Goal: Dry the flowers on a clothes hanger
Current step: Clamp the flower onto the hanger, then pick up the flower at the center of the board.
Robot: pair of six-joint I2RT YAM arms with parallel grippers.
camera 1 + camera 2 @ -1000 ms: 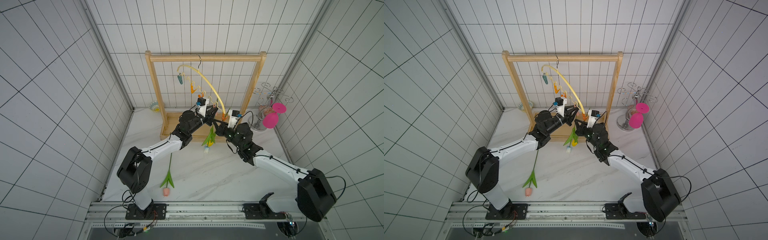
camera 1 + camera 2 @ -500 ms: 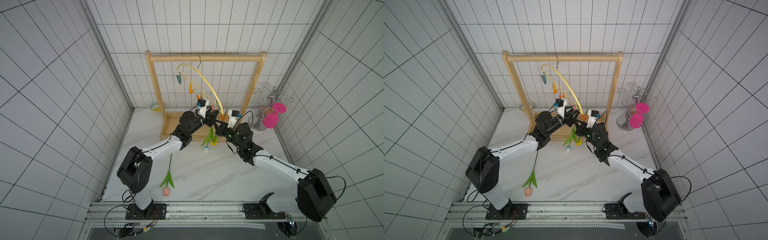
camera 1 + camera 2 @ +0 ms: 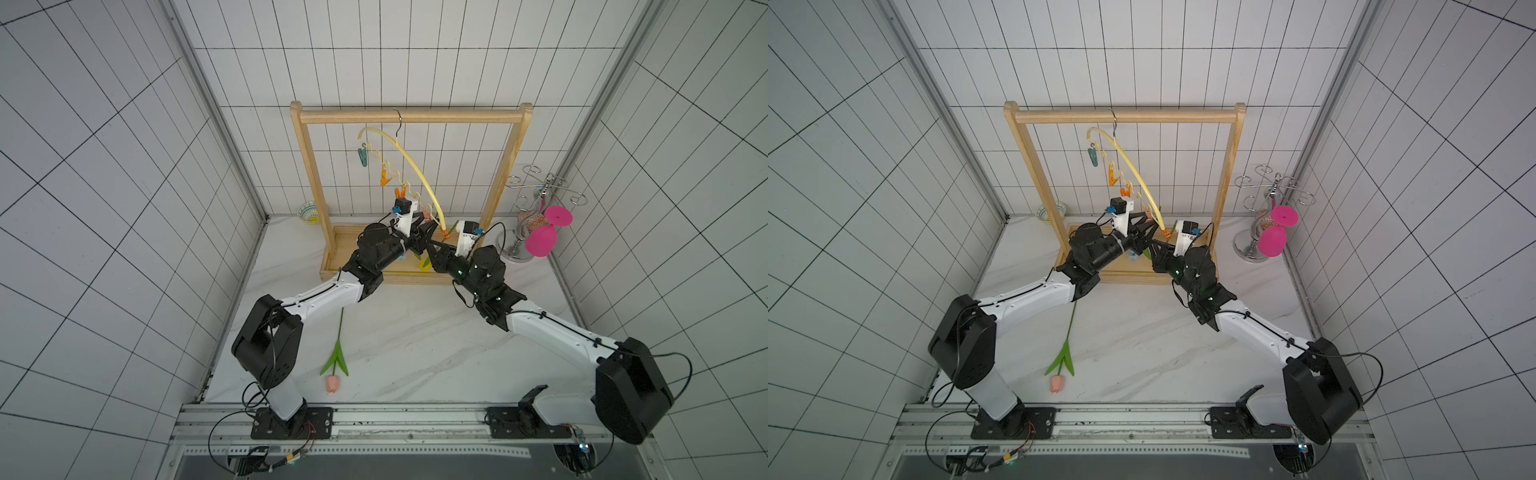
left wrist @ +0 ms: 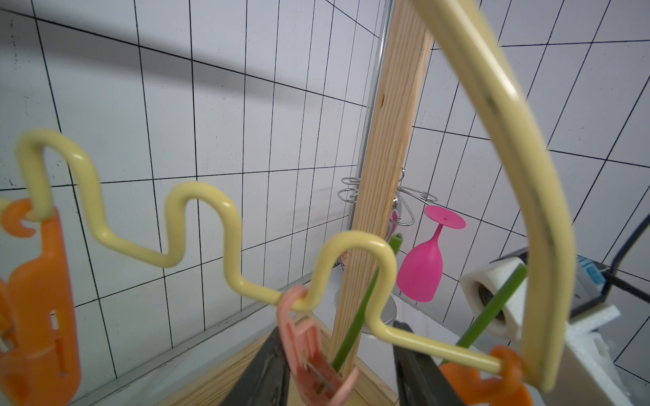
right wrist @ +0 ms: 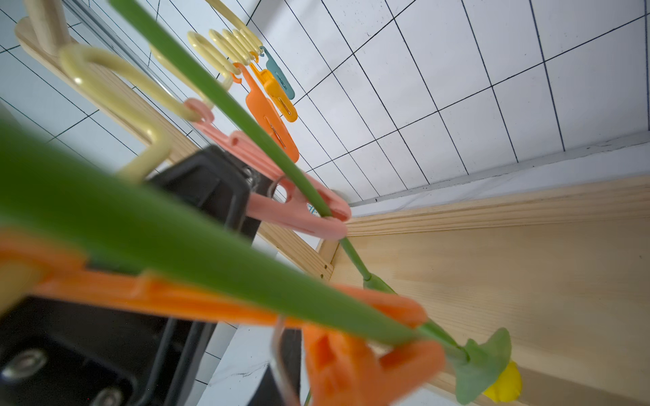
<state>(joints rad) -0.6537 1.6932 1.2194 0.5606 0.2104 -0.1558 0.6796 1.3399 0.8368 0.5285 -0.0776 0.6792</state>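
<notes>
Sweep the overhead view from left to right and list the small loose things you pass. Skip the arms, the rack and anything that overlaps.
Bowl → pink tulip lying on the table → teal clip → orange clip → second orange clip → pink goblet.

Finding: no legible text, label, brand, number or sign in any view. Checked the clothes hanger (image 4: 547, 225), wooden rack (image 3: 457, 116) and patterned bowl (image 3: 309, 212) (bowl decoration too small to resolve).
</notes>
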